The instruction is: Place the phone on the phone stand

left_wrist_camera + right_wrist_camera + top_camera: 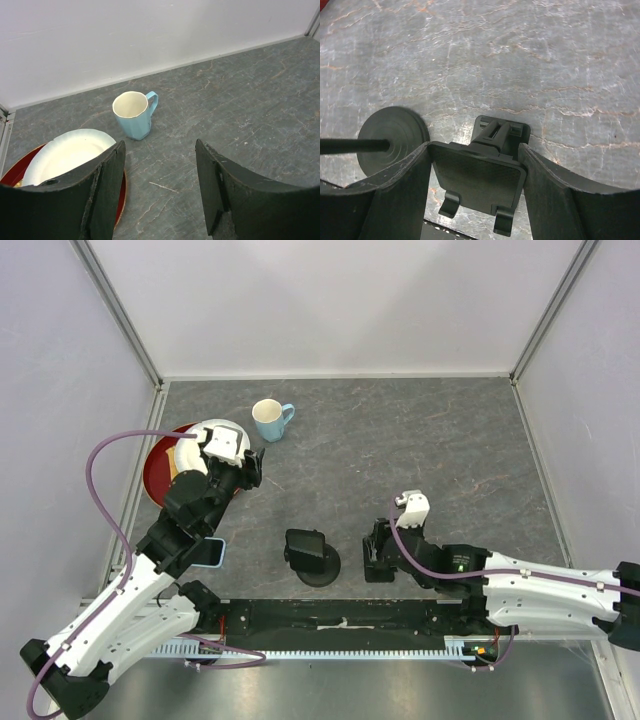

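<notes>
Looking down from above, a grey stone-patterned table (430,440) sits inside white walls, with two robot arms rising from the bottom edge. The pale blue phone (212,552) lies flat at lower left, tucked against the left arm and partly hidden by it; nothing has hold of it. The left gripper (160,150) hovers well beyond it at upper left, near the rim of a white plate (65,152) on a red dish (10,172), facing a blue mug (132,115). Its jaws stand apart with only bare table between them — empty.

The right gripper (475,146) is low at lower centre-right, its fingers flanking a black phone stand (477,177) whose cradle fills the gap. The fingers look close against both sides, but whether they grip or merely bracket it cannot be told. This arm is probably steadying the stand to receive the phone. A second stand (312,556), black with a round foot, sits just left of it; either might be the one meant.

The middle and upper right of the table lie open. The phone is hemmed in by the left arm and the bottom rail, so reaching it likely means drawing that arm back down the frame, away from the crockery near the left wall.
</notes>
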`<state>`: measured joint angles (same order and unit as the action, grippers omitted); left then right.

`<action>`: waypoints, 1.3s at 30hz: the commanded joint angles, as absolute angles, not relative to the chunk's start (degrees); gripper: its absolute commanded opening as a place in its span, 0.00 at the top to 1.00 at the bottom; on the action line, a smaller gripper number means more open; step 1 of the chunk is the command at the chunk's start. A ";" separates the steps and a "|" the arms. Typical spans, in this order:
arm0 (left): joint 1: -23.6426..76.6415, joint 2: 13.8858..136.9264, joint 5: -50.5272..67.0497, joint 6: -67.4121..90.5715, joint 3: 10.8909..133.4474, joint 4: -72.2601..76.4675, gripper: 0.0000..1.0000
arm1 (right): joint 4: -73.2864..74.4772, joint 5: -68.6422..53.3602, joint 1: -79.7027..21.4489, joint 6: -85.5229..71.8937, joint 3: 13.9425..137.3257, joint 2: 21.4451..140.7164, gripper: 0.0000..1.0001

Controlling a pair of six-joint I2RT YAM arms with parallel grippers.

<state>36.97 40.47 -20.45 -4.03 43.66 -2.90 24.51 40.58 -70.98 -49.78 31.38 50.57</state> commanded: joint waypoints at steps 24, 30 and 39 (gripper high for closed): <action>36.91 41.13 -19.78 -1.93 45.79 -1.84 0.36 | 15.73 41.31 -76.03 -46.15 31.29 53.71 0.92; 36.91 41.04 -19.69 -1.85 45.53 -1.76 0.36 | 16.00 41.22 -76.03 -44.65 31.20 51.50 0.52; 36.91 41.40 -19.78 -1.93 45.70 -1.93 0.35 | 15.64 40.60 -76.03 -44.56 32.69 53.44 0.10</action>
<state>36.97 41.28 -20.43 -3.73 43.72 -3.01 16.93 39.53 -75.81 -45.04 31.16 53.19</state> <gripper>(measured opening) 0.652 0.840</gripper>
